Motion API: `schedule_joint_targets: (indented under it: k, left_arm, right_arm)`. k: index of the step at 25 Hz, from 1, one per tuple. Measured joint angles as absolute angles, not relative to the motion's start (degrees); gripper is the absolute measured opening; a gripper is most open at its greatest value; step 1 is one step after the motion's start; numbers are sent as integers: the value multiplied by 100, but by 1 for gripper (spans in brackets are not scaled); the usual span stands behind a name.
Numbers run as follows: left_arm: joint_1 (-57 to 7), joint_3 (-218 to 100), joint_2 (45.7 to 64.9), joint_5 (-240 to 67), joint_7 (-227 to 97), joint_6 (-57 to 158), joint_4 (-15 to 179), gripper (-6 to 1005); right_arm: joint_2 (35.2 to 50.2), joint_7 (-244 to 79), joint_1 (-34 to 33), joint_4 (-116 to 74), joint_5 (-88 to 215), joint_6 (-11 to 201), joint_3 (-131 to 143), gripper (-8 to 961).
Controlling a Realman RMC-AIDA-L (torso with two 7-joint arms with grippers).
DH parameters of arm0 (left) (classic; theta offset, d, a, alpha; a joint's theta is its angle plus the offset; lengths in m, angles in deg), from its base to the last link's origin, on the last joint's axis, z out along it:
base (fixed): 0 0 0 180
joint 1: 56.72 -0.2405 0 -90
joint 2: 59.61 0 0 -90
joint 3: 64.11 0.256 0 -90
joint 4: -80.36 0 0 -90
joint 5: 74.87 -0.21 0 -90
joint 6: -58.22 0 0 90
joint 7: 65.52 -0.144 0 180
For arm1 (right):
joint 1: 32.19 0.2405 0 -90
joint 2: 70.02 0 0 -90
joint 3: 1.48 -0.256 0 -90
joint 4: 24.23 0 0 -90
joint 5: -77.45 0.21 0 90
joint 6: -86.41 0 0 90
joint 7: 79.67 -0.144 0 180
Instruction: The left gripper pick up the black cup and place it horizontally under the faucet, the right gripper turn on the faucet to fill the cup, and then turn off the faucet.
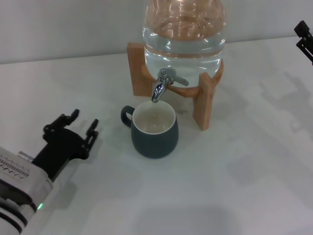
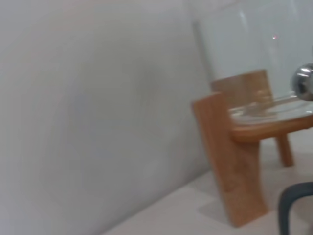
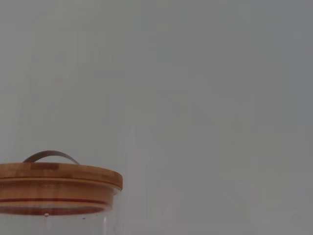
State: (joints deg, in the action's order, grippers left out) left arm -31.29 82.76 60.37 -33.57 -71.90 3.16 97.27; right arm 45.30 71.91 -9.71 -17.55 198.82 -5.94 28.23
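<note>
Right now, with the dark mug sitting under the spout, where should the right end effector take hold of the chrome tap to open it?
Grip the short lever handle of the small chrome faucet, coming from the robot's right. It juts out that way, clear of the wooden stand, above the dark rounded cup. The right end effector is far off.

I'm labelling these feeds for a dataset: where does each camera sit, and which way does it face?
Head view: on the robot's head, looking forward and down at the black cup under the faucet; the left gripper, tool open, is beside the cup, and the right gripper is at the far right edge.
Left wrist view: low near the table, facing the wooden stand; no tool shows.
Right wrist view: high, facing the jar's wooden lid; no tool shows.
All three show the water jar.
</note>
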Motion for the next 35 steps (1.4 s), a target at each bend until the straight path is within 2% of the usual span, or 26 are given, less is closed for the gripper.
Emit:
schedule_joint_targets:
  k: [13, 25, 35]
  left_arm:
    - [-3524, 6714, 6023, -3293, -8093, -634, 9740, 488]
    - [-3415, 6560, 6011, -1705, -8626, -1335, 9765, 488]
    - [-3415, 6607, 5994, -1578, -8602, -1355, 9724, 488]
  right_arm:
    - [4530, 7141, -963, -1755, 19882, -587, 3057, 856]
    - [4530, 6775, -939, -1739, 19883, -617, 3487, 856]
    - [4533, 6745, -1023, -1755, 19882, -857, 4447, 856]
